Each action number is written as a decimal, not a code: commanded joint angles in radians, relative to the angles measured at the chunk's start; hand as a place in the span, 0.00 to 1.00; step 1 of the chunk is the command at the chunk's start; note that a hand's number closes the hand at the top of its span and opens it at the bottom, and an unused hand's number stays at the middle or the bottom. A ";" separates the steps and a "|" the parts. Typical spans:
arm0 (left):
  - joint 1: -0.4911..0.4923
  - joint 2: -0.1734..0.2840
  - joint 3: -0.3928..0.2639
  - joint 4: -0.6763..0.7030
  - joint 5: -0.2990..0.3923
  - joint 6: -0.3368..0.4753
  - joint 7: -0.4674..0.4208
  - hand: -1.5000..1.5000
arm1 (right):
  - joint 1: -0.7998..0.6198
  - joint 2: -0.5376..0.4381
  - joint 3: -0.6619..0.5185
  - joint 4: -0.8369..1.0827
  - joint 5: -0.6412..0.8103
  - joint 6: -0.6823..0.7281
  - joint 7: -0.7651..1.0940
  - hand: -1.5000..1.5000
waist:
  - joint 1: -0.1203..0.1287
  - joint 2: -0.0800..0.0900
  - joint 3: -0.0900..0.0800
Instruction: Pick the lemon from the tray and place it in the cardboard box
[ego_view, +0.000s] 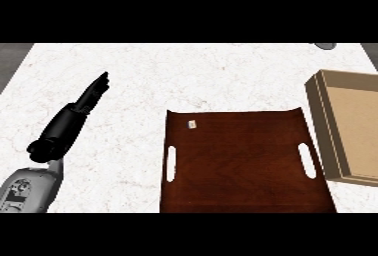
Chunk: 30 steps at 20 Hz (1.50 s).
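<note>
A dark brown tray (244, 165) with two slot handles lies on the white marble counter at the lower middle. Near its far left corner sits one small pale object (192, 124); it is too small to tell whether it is the lemon, and nothing else shows on the tray. The open cardboard box (353, 130) stands right of the tray, partly cut off by the view's edge, and its inside looks bare. My left hand (94, 92) is over the counter left of the tray, fingers straight and pointing away, holding nothing. My right hand does not show.
A grey object (323, 45) peeks in at the counter's far right edge. Bare marble counter (207, 75) stretches beyond the tray and around my left forearm (59, 131).
</note>
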 joint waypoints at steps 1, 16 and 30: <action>-0.027 -0.008 0.002 0.018 0.011 -0.018 -0.003 0.50 | -0.034 -0.088 0.068 0.211 0.102 0.097 -0.103 1.00 | 0.027 0.006 0.000; -0.048 -0.024 -0.011 0.044 -0.027 -0.026 -0.030 0.50 | -0.354 -0.049 0.339 0.725 0.398 0.162 -0.582 0.00 | 0.054 0.010 0.001; -0.023 -0.039 -0.013 0.029 -0.028 -0.011 -0.012 0.50 | -0.456 0.136 0.079 0.977 -0.341 0.589 -0.228 0.00 | 0.038 0.003 0.000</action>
